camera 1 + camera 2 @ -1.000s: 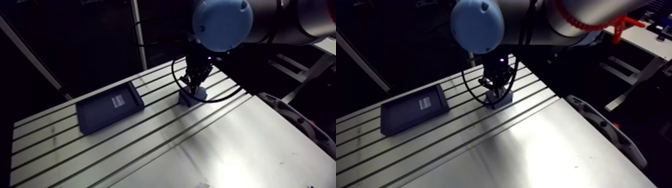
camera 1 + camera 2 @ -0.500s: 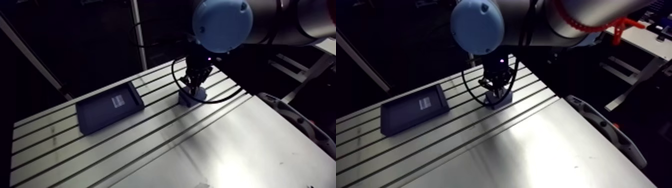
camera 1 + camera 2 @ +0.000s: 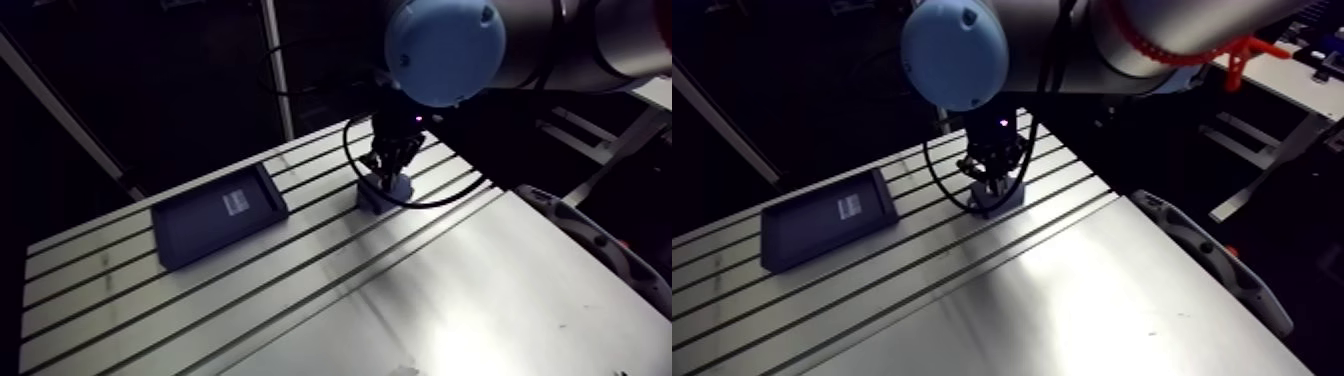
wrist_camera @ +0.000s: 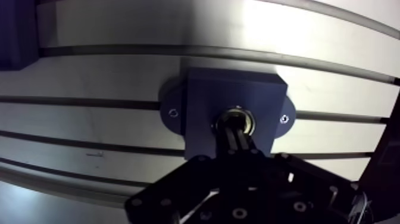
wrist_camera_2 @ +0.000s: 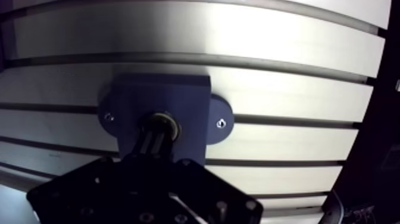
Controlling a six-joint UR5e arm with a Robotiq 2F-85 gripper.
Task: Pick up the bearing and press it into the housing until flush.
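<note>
One blue housing (image 4: 205, 95) stands on the slotted desk (image 3: 450, 300), with a screw in each side ear. The bearing (image 4: 249, 121) sits in its bore. The jaws are drawn narrow, fingertips together and down on the bearing. A dark tray (image 3: 218, 213) lies well apart from the housing on the same desk.

Gripper (image 5: 153, 138) closed, resting on bearing (image 5: 171, 124) seated in housing (image 5: 190, 98) on table (image 5: 286, 89).
</note>
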